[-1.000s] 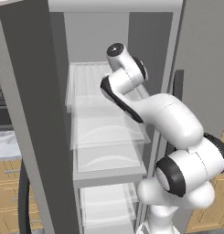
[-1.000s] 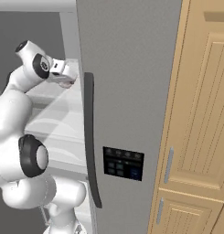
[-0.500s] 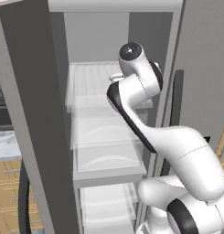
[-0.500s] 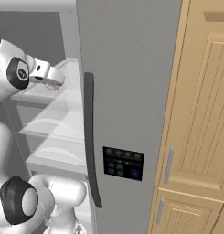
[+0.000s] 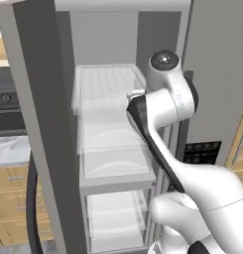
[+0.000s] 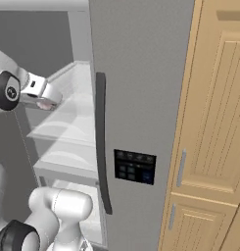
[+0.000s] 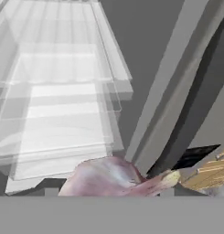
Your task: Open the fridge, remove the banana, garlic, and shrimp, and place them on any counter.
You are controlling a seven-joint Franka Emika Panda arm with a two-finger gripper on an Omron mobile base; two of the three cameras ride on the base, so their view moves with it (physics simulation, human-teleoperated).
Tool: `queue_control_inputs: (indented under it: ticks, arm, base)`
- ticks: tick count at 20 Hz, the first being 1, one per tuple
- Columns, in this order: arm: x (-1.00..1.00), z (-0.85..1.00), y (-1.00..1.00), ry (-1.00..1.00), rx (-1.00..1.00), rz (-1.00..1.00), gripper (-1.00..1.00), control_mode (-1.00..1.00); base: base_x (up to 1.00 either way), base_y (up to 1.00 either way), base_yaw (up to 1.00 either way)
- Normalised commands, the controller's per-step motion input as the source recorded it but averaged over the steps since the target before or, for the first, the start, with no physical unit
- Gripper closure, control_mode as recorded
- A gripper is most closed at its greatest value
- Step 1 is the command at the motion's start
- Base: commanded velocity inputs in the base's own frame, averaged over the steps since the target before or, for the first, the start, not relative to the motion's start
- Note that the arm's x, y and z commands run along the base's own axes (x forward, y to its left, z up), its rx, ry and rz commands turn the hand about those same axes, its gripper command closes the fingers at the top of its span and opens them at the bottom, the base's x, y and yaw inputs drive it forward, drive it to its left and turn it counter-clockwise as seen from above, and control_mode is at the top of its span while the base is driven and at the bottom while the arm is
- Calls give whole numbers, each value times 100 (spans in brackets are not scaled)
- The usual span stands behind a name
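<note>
The fridge (image 6: 141, 73) stands with its left door swung open and its right door closed. White shelves (image 5: 110, 124) show inside. My gripper (image 6: 43, 102) is in front of the upper shelves, just left of the closed door's edge. It is shut on the garlic (image 7: 109, 176), a pale pinkish bulb with a short stem that sits close under the hand camera. The bulb also shows as a pinkish spot, the garlic (image 6: 45, 104), at the fingers. The banana and the shrimp are out of view.
A long dark handle (image 6: 103, 147) and a black control panel (image 6: 135, 166) sit on the closed door. Light wood cabinets (image 6: 209, 122) stand to its right. The open door (image 5: 43, 124) stands edge-on at the left, with a dark appliance (image 5: 4, 99) on a marble top beyond it.
The hand has drawn back from the upper shelf, moving out of the fridge and a little lower, with the garlic still between its fingers.
</note>
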Motion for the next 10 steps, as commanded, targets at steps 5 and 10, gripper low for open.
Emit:
queue_control_inputs:
  ticks: [5,10]
  arm:
    - [0,0,0,0,0,0,100,100]
    - [0,0,0,0,0,0,100,100]
  base:
    - [-100,0,-1]
    - [-87,-2,-58]
